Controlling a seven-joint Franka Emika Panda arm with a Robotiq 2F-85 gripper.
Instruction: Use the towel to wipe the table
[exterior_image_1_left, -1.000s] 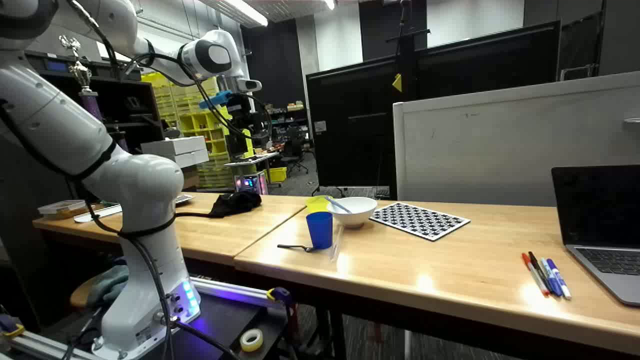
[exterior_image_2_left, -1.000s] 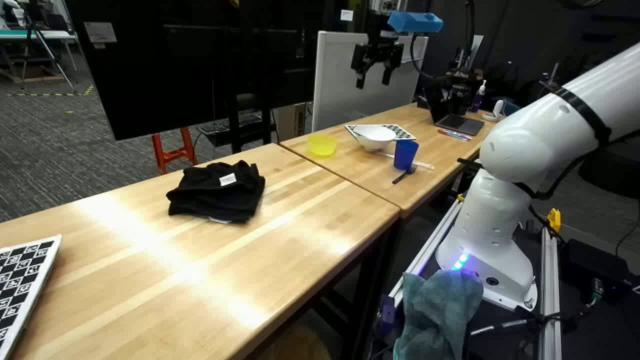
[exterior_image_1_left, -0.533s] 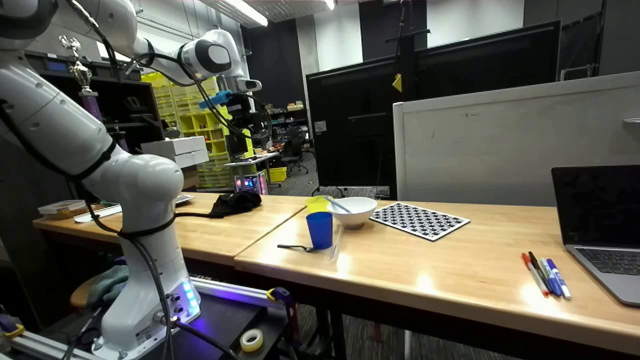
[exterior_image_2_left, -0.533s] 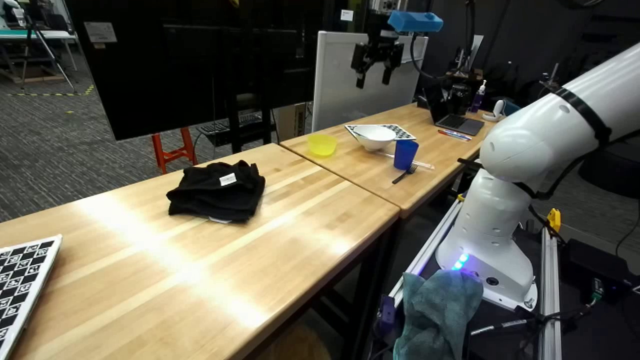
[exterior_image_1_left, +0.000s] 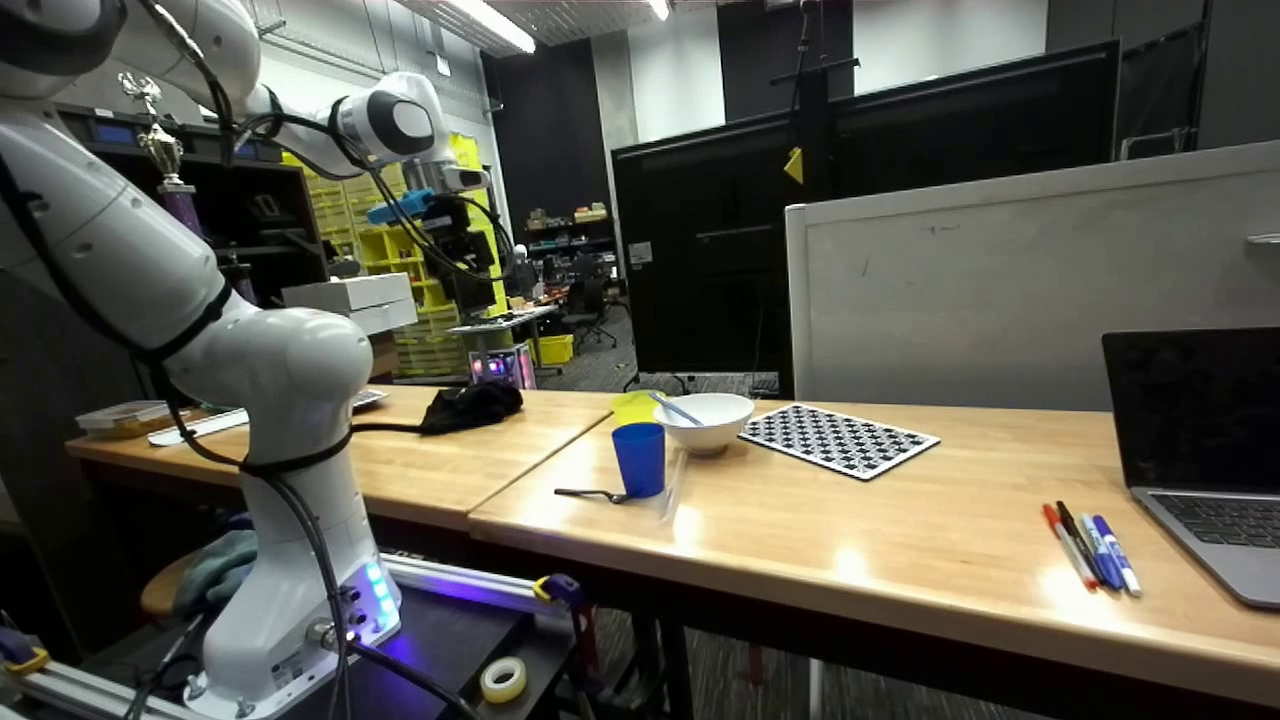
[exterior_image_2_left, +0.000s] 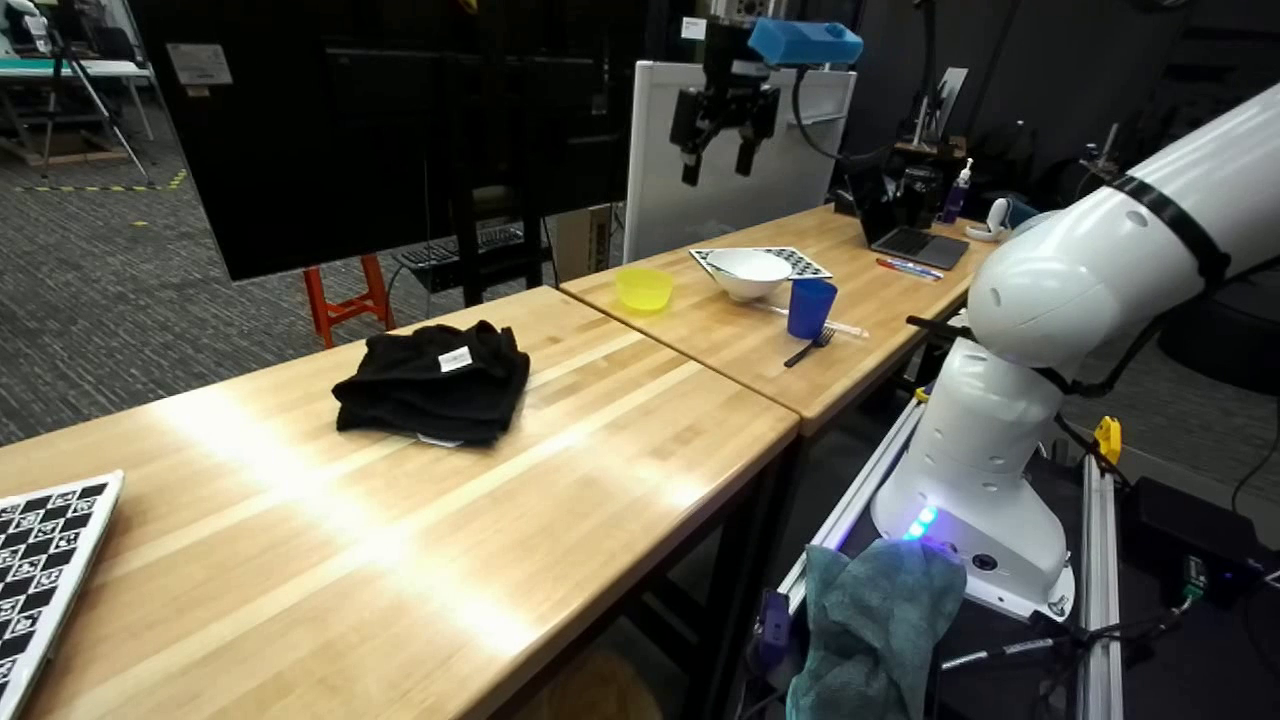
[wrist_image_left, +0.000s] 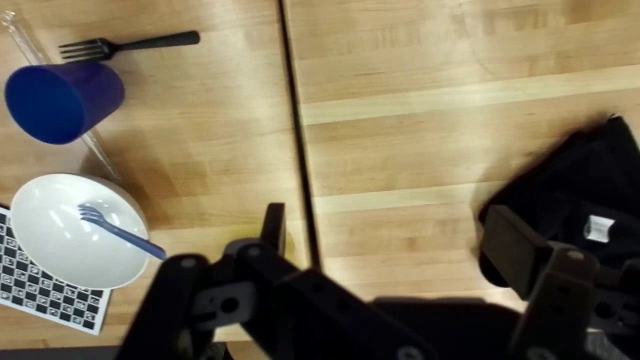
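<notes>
A black folded towel (exterior_image_2_left: 435, 390) with a white tag lies on the near wooden table (exterior_image_2_left: 640, 410). It also shows as a dark heap in an exterior view (exterior_image_1_left: 472, 408) and at the right of the wrist view (wrist_image_left: 595, 175). My gripper (exterior_image_2_left: 718, 172) is open and empty, high above the tables. In the wrist view the fingers (wrist_image_left: 395, 237) are wide apart, with bare wood between them. One finger overlaps the towel's edge in the picture, but the gripper is well above it. A teal cloth (exterior_image_2_left: 880, 620) hangs by the robot's base.
On the adjoining table are a yellow bowl (exterior_image_2_left: 644, 290), a white bowl (exterior_image_2_left: 742, 280) with a blue fork (wrist_image_left: 125, 235), a blue cup (exterior_image_2_left: 810, 310), a black fork (exterior_image_2_left: 808, 350), a checkered board (exterior_image_1_left: 840, 440), markers (exterior_image_1_left: 1090, 550) and a laptop (exterior_image_1_left: 1200, 430). A seam separates the tables.
The arm was still at first. In the last half second the gripper has moved left in both exterior views, staying open. The towel has not moved.
</notes>
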